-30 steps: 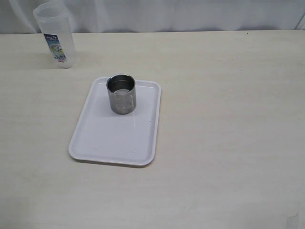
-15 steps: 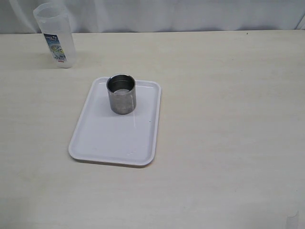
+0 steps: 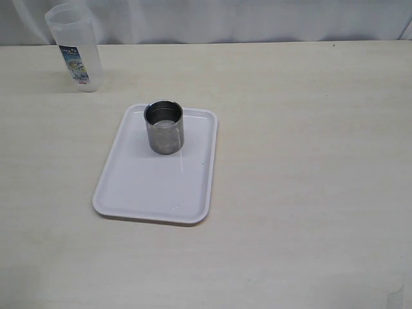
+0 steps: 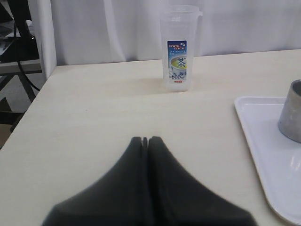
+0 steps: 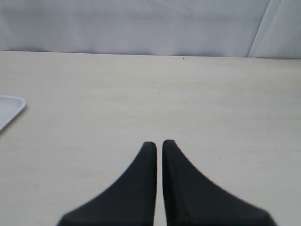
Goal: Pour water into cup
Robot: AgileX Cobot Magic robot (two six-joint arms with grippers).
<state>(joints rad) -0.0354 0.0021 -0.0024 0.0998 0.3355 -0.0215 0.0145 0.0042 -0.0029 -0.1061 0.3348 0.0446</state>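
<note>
The steel cup point(image 3: 163, 127) stands upright at the far end of a white tray point(image 3: 154, 187); its side also shows in the left wrist view point(image 4: 293, 112). A faint shine shows inside it; I cannot tell if that is water. A translucent plastic tumbler with a blue label point(image 3: 74, 56) stands at the far left, upright, and shows in the left wrist view point(image 4: 178, 47). My left gripper point(image 4: 145, 140) is shut and empty, well short of the tumbler. My right gripper point(image 5: 159, 143) is shut with a thin slit, empty, over bare table. Neither gripper shows in the exterior view.
The pale table point(image 3: 309, 161) stretches wide to the right of the tray. A white curtain point(image 3: 225, 19) hangs behind the far edge. The tray's corner shows in the right wrist view point(image 5: 9, 109). The table's left edge shows in the left wrist view point(image 4: 28, 103).
</note>
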